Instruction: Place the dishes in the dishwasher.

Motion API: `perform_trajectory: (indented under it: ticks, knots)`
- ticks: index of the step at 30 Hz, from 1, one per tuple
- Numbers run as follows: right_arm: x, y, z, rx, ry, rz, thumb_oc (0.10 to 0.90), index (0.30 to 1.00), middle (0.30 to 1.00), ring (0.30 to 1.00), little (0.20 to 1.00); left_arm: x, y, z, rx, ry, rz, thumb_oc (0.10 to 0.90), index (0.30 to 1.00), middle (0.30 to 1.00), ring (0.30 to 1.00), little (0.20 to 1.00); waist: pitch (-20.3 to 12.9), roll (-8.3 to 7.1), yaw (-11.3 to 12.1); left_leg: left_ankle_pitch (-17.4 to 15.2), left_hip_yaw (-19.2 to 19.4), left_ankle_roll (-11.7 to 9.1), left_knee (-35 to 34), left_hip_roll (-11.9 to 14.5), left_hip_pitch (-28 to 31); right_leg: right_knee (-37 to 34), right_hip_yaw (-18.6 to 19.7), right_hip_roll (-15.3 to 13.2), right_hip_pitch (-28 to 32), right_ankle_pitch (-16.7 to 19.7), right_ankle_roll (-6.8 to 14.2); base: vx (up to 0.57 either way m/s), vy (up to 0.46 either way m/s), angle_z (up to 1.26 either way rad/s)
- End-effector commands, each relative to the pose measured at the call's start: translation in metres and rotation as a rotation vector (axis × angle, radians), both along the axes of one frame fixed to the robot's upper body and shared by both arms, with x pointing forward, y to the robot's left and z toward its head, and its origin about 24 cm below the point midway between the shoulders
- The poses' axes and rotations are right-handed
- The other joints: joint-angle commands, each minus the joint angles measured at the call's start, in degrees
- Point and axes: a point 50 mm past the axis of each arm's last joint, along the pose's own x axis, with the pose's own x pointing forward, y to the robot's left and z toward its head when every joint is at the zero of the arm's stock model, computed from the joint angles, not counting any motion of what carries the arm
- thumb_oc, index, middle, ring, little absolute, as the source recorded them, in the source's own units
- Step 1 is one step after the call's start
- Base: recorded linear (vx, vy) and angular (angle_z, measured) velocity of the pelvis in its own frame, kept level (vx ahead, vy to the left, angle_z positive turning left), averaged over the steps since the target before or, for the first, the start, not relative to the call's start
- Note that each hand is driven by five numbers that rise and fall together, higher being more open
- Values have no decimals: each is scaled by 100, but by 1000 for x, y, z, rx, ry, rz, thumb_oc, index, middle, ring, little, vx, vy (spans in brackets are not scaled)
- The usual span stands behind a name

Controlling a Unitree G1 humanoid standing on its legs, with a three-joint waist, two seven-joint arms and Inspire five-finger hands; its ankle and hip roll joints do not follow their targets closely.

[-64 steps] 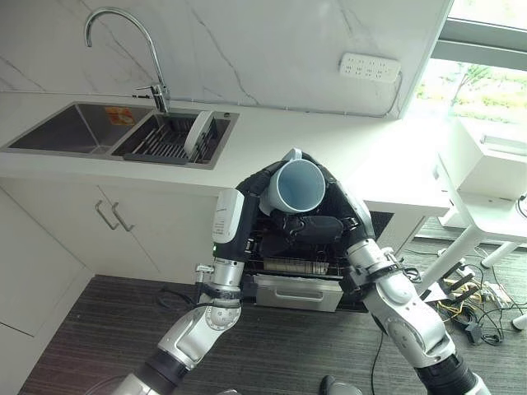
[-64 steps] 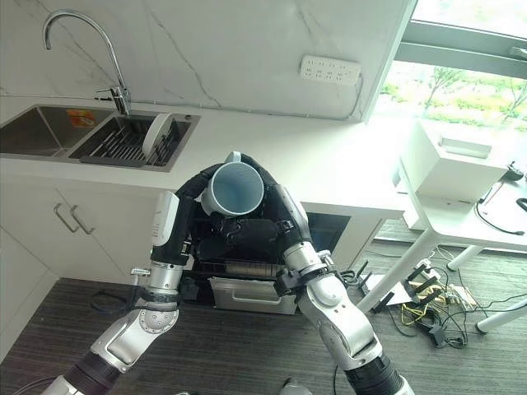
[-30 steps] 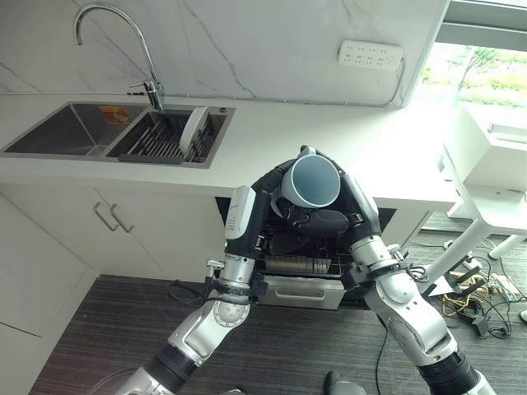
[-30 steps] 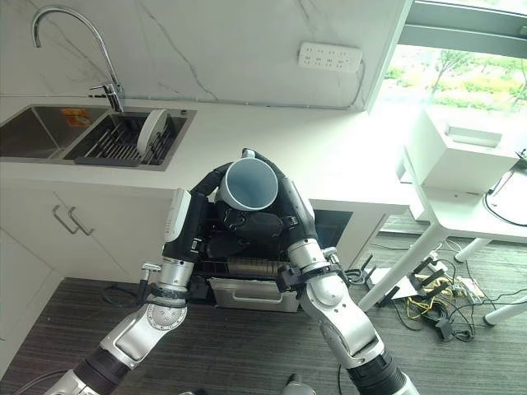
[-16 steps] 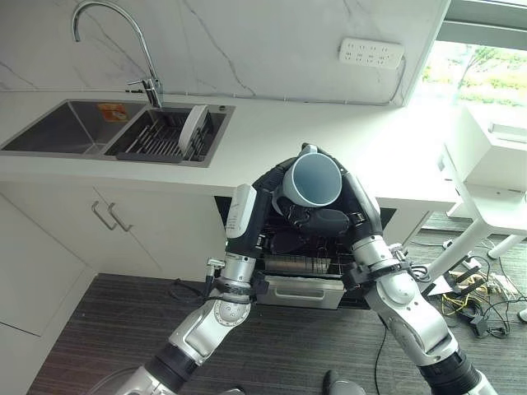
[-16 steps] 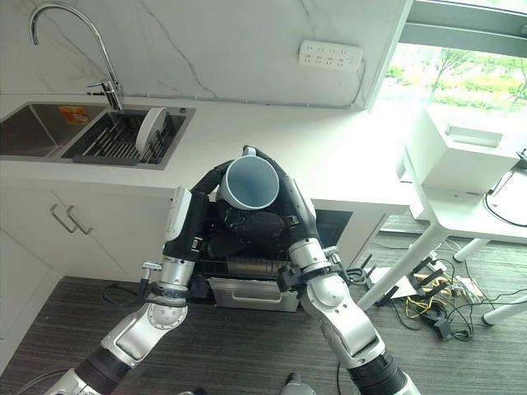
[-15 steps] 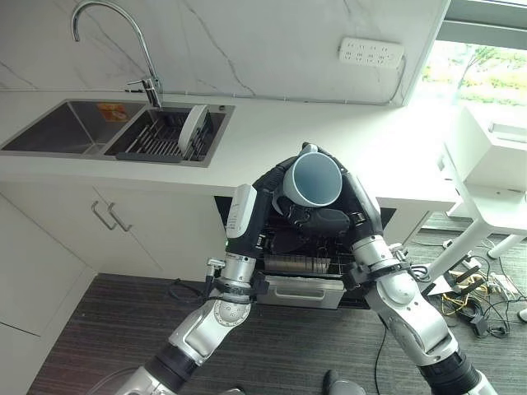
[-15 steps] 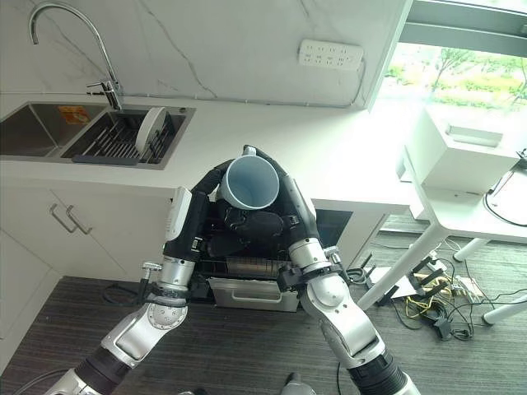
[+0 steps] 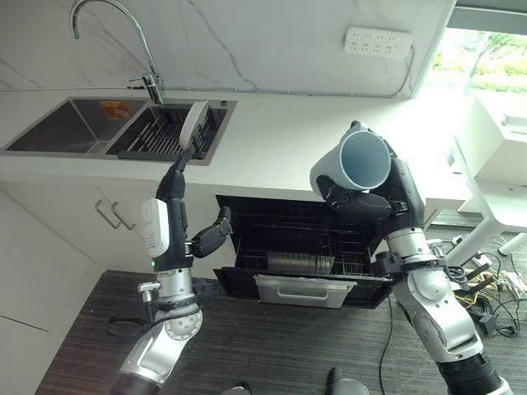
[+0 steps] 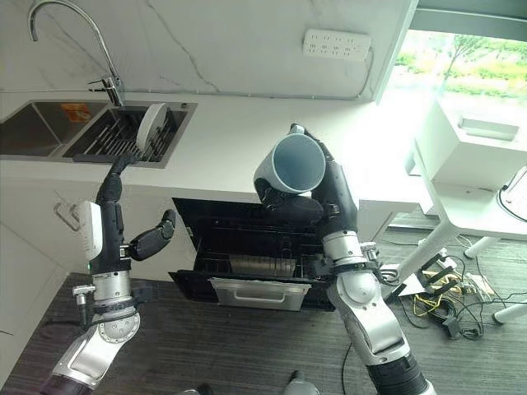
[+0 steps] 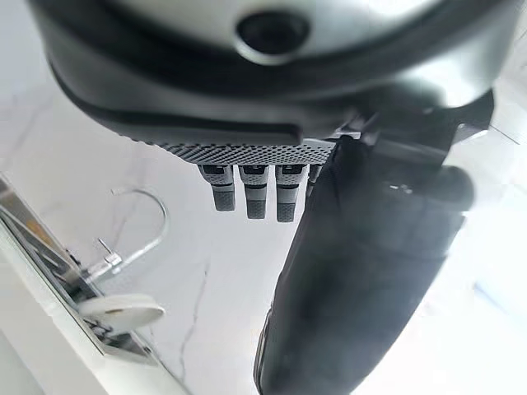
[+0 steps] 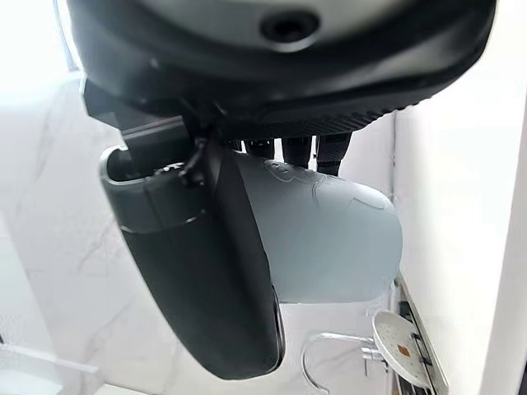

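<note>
The right robot hand grips a pale blue ceramic mug, fingers and thumb curled round its body, and holds it tilted on its side with the open mouth turned up toward the head camera. The mug hangs in the air above the open black dishwasher, over the right part of its opening and level with the front edge of the white counter. In the right wrist view the mug lies pressed against the palm, with the thumb laid along it.

The dishwasher sits under the counter with its door dropped open toward the floor and its dark wire rack showing inside; a grey metal tray lies at the front of the door.

The left robot hand stands raised to the left of the dishwasher, in front of the counter edge, its fingers straight and holding nothing, its thumb spread out toward the dishwasher opening. In the left wrist view the fingers are straight and apart from the thumb.

Further left of the dishwasher, a steel sink is set in the counter, with a white round plate standing on edge in a dark drying rack, below a curved chrome tap.
</note>
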Motion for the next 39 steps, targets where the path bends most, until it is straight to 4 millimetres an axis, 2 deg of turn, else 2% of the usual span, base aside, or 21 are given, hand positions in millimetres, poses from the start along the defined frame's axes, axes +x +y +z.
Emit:
perform_trajectory:
  ticks: [1, 4, 10, 12, 22, 26, 30, 39]
  knots:
    - [-14, -7, 58, 94, -341, -14, 400, 300, 300, 300, 300, 3, 2, 40, 44, -263, -15, 800, 900, 900, 900, 900, -321, -69, 52, -1242, -430, 32, 554, -26, -82, 285, -70, 160, 287, -1153, 168, 0, 0, 0]
    - [-14, -10, 55, 93, -333, -35, 400, 300, 300, 300, 300, 3, 5, 38, 51, -252, -22, 800, 900, 900, 900, 900, -313, -71, 41, -1235, -428, 24, 554, -24, -89, 285, -79, 148, 280, -1153, 168, 0, 0, 0]
    - [-21, -21, 47, 39, -316, -33, 400, 300, 300, 300, 300, 6, 11, 39, -36, -49, -178, 800, 900, 900, 900, 900, -257, -40, -18, -1205, -418, 31, 554, -28, -125, 285, -61, 134, 221, -1122, 199, 0, 0, 0]
    - [-23, -25, 44, 19, -297, -21, 400, 300, 300, 300, 300, 7, 13, 37, -49, 66, -250, 800, 900, 900, 900, 900, -225, -25, -65, -1189, -412, 39, 554, -26, -140, 285, -39, 138, 190, -1100, 218, -14, 8, 2]
    - [-29, -46, 30, -56, -208, -29, 400, 300, 300, 300, 300, 12, 8, 43, 156, 434, -511, 800, 900, 900, 900, 900, -44, 134, -394, -1106, -254, 67, 554, 28, -188, 285, 122, 205, 29, -1019, 286, -30, 22, -5]
    - [-29, -54, 28, -68, -182, -38, 400, 300, 300, 300, 300, 16, 13, 49, 270, 520, -499, 800, 900, 900, 900, 900, -16, 191, -496, -1079, -190, 68, 554, 44, -192, 285, 175, 223, -6, -999, 308, -17, 23, -11]
    - [-30, -58, 30, -74, -187, -41, 400, 300, 300, 300, 300, 22, 18, 53, 301, 568, -473, 800, 900, 900, 900, 900, -12, 245, -575, -1067, -130, 67, 554, 59, -182, 285, 214, 239, -17, -1005, 320, 0, 14, -4]
    - [-25, -52, 35, -114, -190, 0, 400, 300, 300, 300, 300, 41, 24, 49, 413, 690, -380, 800, 900, 900, 900, 900, -75, 356, -739, -1043, 5, 48, 554, 95, -148, 285, 376, 316, -34, -1023, 308, 16, 21, -8]
